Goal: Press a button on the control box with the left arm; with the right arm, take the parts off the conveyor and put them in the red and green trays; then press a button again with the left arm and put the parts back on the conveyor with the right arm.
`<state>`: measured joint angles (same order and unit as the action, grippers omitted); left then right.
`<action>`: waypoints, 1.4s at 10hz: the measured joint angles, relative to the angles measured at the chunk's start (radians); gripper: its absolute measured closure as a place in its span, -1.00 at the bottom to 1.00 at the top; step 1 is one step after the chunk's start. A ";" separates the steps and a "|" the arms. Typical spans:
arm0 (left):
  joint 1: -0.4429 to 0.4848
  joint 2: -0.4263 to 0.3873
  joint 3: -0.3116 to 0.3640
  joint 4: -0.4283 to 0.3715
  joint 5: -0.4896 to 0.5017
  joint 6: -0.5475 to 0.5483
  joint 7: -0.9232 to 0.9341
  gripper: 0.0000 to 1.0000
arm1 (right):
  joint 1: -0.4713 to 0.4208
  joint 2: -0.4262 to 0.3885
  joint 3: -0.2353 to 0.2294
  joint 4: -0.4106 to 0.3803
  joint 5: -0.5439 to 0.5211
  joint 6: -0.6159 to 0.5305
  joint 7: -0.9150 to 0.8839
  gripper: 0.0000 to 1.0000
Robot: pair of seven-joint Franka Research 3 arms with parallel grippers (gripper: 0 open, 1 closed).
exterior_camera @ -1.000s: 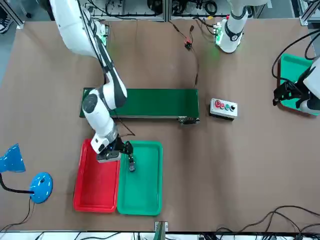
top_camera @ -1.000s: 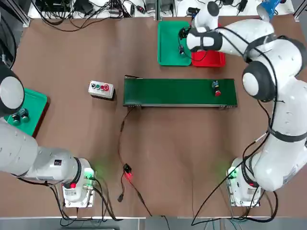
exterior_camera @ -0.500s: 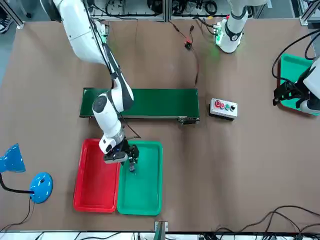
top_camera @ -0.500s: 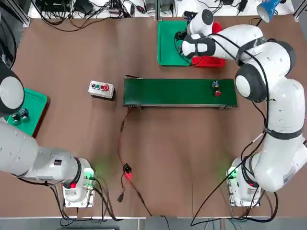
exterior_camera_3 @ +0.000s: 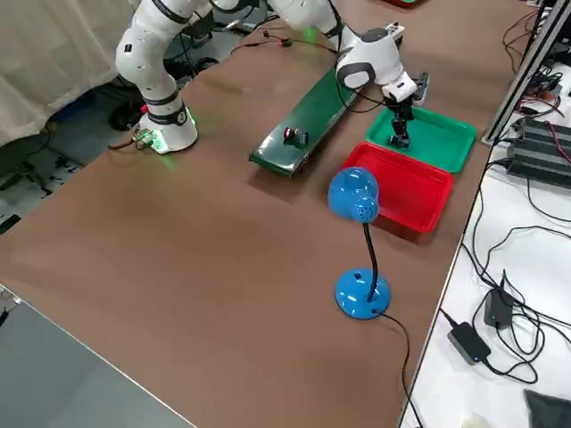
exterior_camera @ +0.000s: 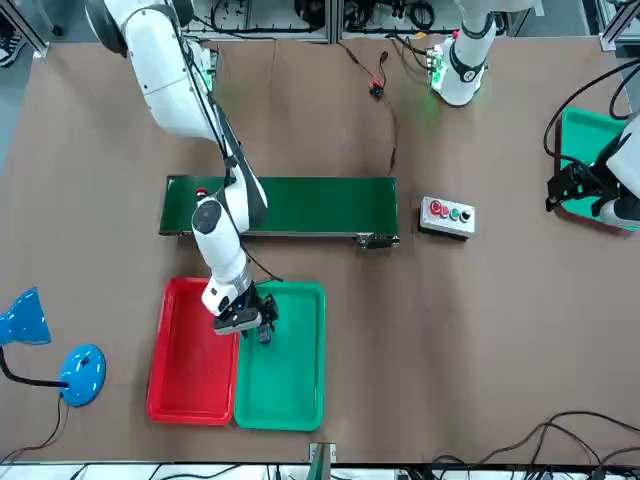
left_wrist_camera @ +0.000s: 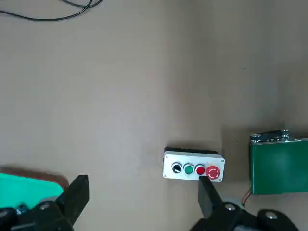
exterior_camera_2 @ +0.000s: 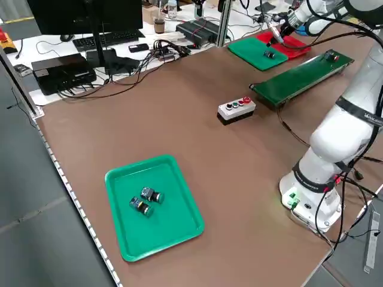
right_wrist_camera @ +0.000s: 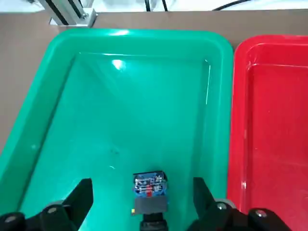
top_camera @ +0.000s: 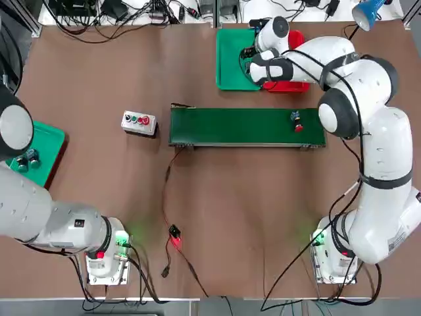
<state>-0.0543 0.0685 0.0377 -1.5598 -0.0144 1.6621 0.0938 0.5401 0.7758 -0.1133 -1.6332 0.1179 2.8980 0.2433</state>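
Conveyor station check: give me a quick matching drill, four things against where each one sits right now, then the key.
Things:
1. part with red cap
2. blue part
3. control box
4. red tray

Places:
A. in the green tray, between the open right gripper fingers
B. bare table
C. on the conveyor
D. beside the green tray, holding nothing

Pairs: 1-C, 2-A, 3-B, 4-D
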 joint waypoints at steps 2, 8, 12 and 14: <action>0.000 0.000 0.000 0.000 0.000 0.000 0.000 -1.00 | 0.001 0.020 0.000 0.000 -0.004 0.000 -0.001 -0.84; 0.001 0.001 0.000 0.000 0.000 0.000 0.000 -1.00 | 0.010 0.056 0.003 0.000 -0.004 0.000 -0.003 -0.74; 0.001 0.004 0.000 0.000 0.000 0.000 0.000 -1.00 | 0.010 0.056 0.003 0.000 -0.004 0.000 -0.002 -0.50; 0.001 0.005 0.000 0.000 0.000 0.000 0.000 -1.00 | 0.012 0.056 0.005 0.001 -0.004 0.000 -0.002 -0.44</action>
<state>-0.0536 0.0731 0.0381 -1.5599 -0.0144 1.6621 0.0938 0.5519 0.8322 -0.1087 -1.6323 0.1135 2.8982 0.2411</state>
